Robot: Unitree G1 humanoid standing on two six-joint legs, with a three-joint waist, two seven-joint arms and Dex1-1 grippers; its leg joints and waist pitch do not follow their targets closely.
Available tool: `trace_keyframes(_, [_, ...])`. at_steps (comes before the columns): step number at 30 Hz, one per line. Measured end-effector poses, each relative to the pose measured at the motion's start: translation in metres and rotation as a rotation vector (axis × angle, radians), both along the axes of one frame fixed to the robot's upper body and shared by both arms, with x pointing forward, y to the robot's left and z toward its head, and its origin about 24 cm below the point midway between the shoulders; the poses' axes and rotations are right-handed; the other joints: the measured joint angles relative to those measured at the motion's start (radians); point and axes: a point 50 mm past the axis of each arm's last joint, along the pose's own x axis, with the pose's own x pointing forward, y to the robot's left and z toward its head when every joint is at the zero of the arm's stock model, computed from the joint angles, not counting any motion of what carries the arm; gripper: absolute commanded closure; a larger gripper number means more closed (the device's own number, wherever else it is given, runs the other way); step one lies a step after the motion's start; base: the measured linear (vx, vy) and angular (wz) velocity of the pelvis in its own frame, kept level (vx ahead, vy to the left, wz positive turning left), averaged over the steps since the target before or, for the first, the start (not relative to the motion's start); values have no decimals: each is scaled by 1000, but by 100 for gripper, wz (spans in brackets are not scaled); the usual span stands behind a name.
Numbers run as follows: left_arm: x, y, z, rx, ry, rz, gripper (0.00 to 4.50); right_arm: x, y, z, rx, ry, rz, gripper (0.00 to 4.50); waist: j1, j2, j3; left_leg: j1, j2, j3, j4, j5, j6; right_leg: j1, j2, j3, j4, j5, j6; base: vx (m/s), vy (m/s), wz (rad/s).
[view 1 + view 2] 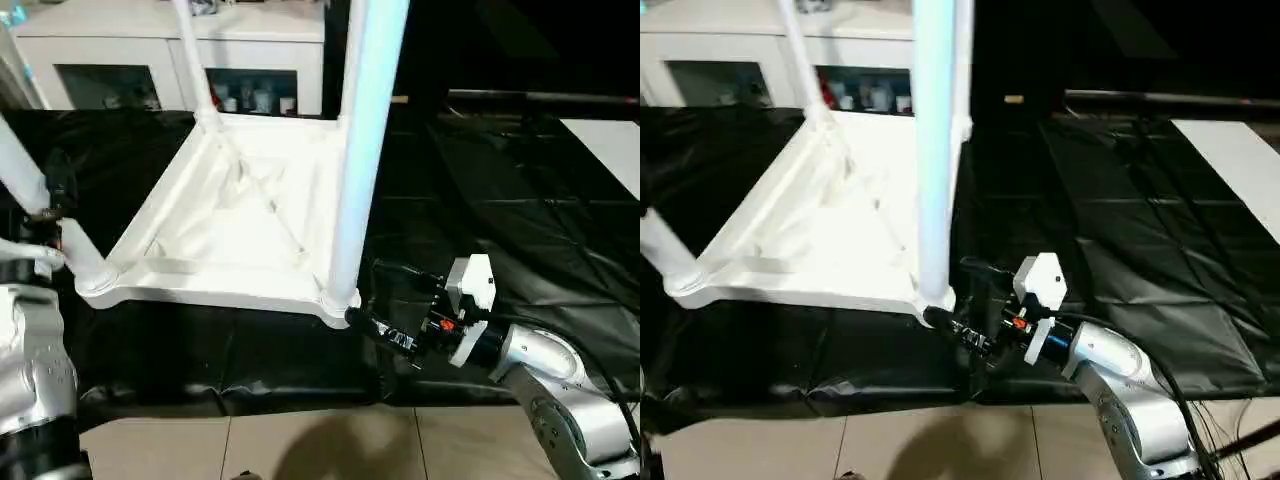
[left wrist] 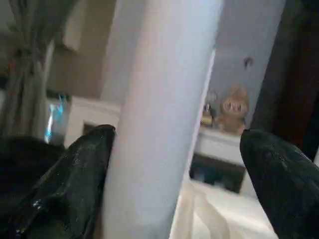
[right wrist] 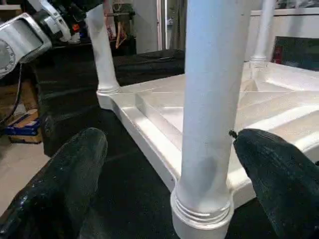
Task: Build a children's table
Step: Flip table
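The children's table [image 1: 235, 235] is laid upside down on the black-sheeted table [image 1: 520, 230], ribbed underside up, so that the corner sockets face upward and legs can be pushed in from above. Legs are seen standing in the sockets: a near-right leg [image 1: 365, 140], a near-left leg [image 1: 35, 200] appearing to lean out toward the left edge, and a far leg [image 1: 192, 60] w/ the white cabinet [image 1: 120, 45] behind it. A 4th leg at the far-right corner is mostly hidden behind the near-right one, so its seating can't be judged.

The right gripper [image 1: 372, 308] is held low and level at the near-right corner, approx. at socket height, fingers spread wide w/ the leg base between them in the right wrist view [image 3: 212, 124]; nothing is clamped. It's placed there prob. to brace or grasp the leg just above its collar, where a push seats it best.

The left gripper [image 2: 174, 164] is brought up beside the near-left leg; its fingers [image 2: 75, 174] stand wide apart around the tube, one pad touching or nearly touching it, the other well clear. No grip is made yet. The leg's tilt is mostly the camera's perspective and it looks seated, so a straightening move is likely not needed. Risk: the light top may be slid on the slick sheet if pushed sideways.
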Motion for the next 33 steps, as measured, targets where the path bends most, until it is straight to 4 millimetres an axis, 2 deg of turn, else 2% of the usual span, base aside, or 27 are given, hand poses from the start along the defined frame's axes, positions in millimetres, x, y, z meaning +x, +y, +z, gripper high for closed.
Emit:
trace_keyframes(5, [4,0,2,-12,34,-118,4,0,1,-2,-3,3,-21,0,1,2,1,0,0,0,0,0,0,0,0,0,0,0,0,0,0,0])
trace_keyframes(6, [4,-3,3,-16,42,-160,4,0,1,-3,-10,4,-30,0,8,3,2,0,0,0,0,0,0,1,0,0,0,0,0,0,0,0])
trace_keyframes(8, [4,-11,3,-7,60,-216,32,0,2,-3,-7,4,-35,0,20,5,3,0,0,0,0,0,0,1,-1,0,0,0,0,0,0,0])
trace_keyframes(11, [1,-28,2,32,132,-274,51,-3,0,-8,-6,24,-55,0,35,12,4,0,0,1,0,0,0,4,-2,0,-2,0,0,0,0,0])
trace_keyframes(14, [2,-50,-7,26,185,-313,77,-7,1,-9,4,32,-51,0,40,22,4,1,0,2,0,0,0,7,-2,1,-2,0,0,0,0,0])
trace_keyframes(15, [1,-62,-11,25,214,-336,83,-10,0,-10,7,37,-52,0,45,24,4,1,0,2,0,0,0,8,-2,1,-2,0,0,0,0,0])
trace_keyframes(18, [0,-81,-27,25,309,-381,117,-12,-1,-10,14,45,-52,0,48,29,7,1,0,2,0,0,0,7,-2,1,-2,0,1,0,0,0])
trace_keyframes(22, [1,-94,-36,1,371,-376,140,-11,-2,-10,7,43,-82,0,47,33,8,1,0,2,-2,0,0,6,-1,1,-2,-2,6,0,0,0])
trace_keyframes(23, [1,-96,-38,-7,382,-363,158,-9,-2,-11,-2,44,-103,0,47,34,8,1,0,2,-2,0,0,6,-1,1,-2,-2,5,0,0,0])
trace_keyframes(27, [6,-101,-40,-18,413,-290,185,9,0,-25,-59,104,-269,0,49,45,6,0,0,1,-2,0,0,6,-1,1,-2,-2,6,0,0,0])
trace_keyframes(32, [6,-102,-40,-30,430,-245,217,13,2,-38,-44,174,-373,0,50,55,5,-2,0,1,-3,0,0,6,-1,1,-4,-2,6,0,0,0])
trace_keyframes(33, [6,-104,-41,-34,430,-247,235,14,3,-39,-37,180,-380,0,50,57,4,-3,0,1,-3,0,0,5,-1,1,-5,-1,4,0,0,0])
